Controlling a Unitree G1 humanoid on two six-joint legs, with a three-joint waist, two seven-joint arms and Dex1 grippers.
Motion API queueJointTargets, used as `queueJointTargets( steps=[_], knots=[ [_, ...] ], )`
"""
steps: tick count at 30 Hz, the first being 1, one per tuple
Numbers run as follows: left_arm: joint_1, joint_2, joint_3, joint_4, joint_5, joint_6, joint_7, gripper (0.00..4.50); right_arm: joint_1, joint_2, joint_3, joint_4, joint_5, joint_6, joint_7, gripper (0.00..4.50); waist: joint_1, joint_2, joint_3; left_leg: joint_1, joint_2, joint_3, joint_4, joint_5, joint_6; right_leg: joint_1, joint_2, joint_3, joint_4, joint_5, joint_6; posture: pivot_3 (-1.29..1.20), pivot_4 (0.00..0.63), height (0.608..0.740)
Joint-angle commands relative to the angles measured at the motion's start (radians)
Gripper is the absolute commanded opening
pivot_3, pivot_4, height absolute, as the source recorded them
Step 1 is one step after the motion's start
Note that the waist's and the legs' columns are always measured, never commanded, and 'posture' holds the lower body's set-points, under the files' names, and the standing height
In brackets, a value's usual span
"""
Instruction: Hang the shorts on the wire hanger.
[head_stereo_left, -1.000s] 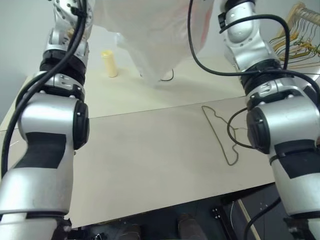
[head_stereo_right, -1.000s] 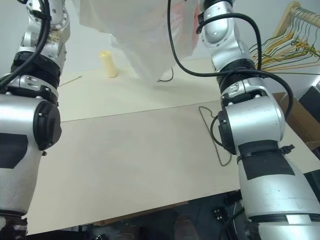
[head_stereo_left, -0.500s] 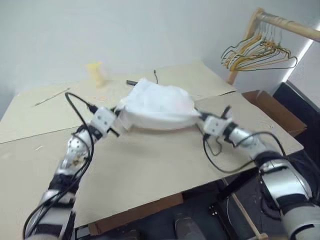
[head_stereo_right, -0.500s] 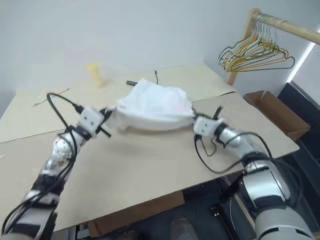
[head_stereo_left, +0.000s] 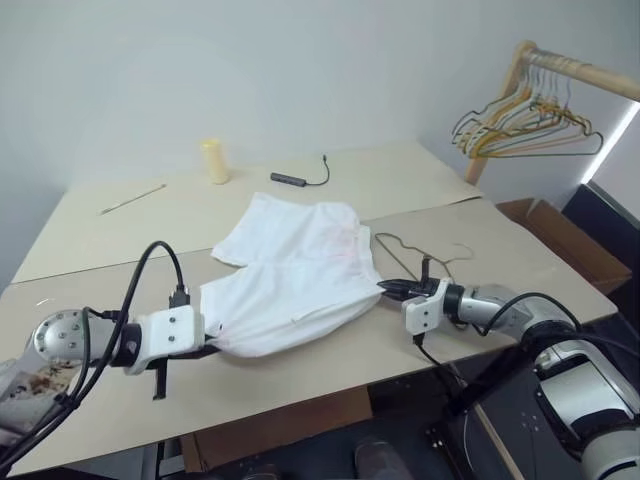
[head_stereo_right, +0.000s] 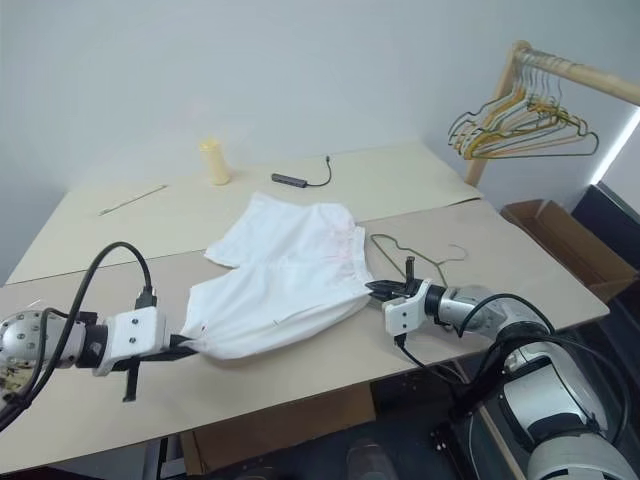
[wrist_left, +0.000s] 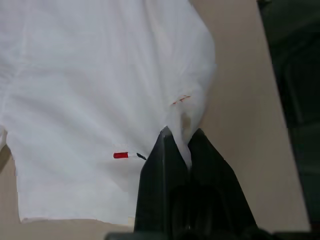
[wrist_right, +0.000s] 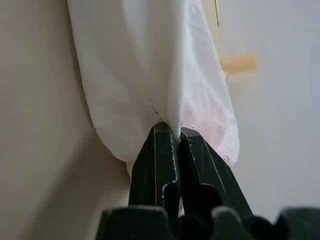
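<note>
Two grippers pinch the shorts (head_stereo_left: 290, 270) at once; the left gripper (head_stereo_left: 212, 343) has its black fingers pressed together on a fold of white cloth at the near left corner, and the right gripper (head_stereo_left: 385, 288) has its fingers pressed together on a fold at the right edge; both wrist views show the cloth caught between the tips.

The shorts lie spread flat near the middle of the table (head_stereo_left: 120, 240); seen from the middle of the table, the two legs point to about 9 o'clock and the held edge sits at about 6 o'clock. The wire hanger (head_stereo_left: 415, 255) lies flat on the table at 3 o'clock from the shorts; it is just beside the pink-stained edge, and its near end runs down toward the right gripper.

My guess is that the step now is to lay the shorts out neatly before the hanger goes in; to do it well, both grips should pull gently apart so the cloth lies smooth with no bunching, then let go softly so nothing drags; the thin wire is close to the right gripper, so that arm should lift away carefully and not knock it.

Some things are hard to tell; the hanger is so thin that its hook fades into the table; whether it touches the cloth or slips under it I cannot tell; the underside of the shorts is hidden.
</note>
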Motion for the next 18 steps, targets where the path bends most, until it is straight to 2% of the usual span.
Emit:
queueJointTargets(
  steps=[1, 4, 6, 10, 18],
  knots=[
    [0.042, 0.028, 0.058, -0.082, 0.002, 0.056, -0.02, 0.04, 0.009, -0.052, -0.012, -0.039, -0.02, -0.004, -0.05, 0.0, 0.013, 0.0, 0.0, 0.0, 0.001, 0.0, 0.0, 0.0, -0.001, 0.0, 0.001, 0.0, -0.001, 0.0, -0.001, -0.09, 0.02, 0.74],
    [0.122, 0.013, 0.104, -0.162, -0.033, 0.086, -0.043, 0.04, 0.062, -0.082, -0.022, -0.098, 0.009, -0.025, -0.027, 0.0, 0.025, 0.0, 0.0, -0.002, 0.004, 0.0, 0.0, -0.003, -0.001, -0.001, 0.004, -0.001, -0.005, 0.001, -0.003, -0.1, 0.021, 0.74],
    [0.178, 0.005, 0.136, -0.203, -0.038, 0.086, -0.061, 0.04, 0.111, -0.107, -0.035, -0.152, 0.049, -0.038, 0.002, 0.0, 0.029, 0.0, 0.0, -0.003, 0.004, 0.0, 0.0, -0.005, 0.0, -0.001, 0.004, -0.001, -0.006, 0.004, -0.01, -0.09, 0.024, 0.74],
    [0.259, -0.017, 0.196, -0.271, -0.078, 0.13, -0.084, 0.04, 0.215, -0.154, -0.065, -0.275, 0.143, -0.026, 0.063, 0.0, 0.036, 0.0, 0.0, -0.004, 0.004, 0.002, 0.0, -0.009, 0.0, -0.001, 0.004, -0.001, -0.007, 0.002, -0.012, -0.1, 0.026, 0.74],
    [0.301, -0.052, 0.217, -0.316, -0.107, 0.182, -0.097, 0.04, 0.4, -0.225, -0.119, -0.512, 0.284, 0.051, 0.183, 0.0, 0.051, -0.001, 0.002, -0.003, 0.006, 0.005, 0.0, -0.01, 0.001, 0.0, 0.004, -0.001, -0.008, -0.002, -0.009, -0.11, 0.035, 0.74]
  ],
)
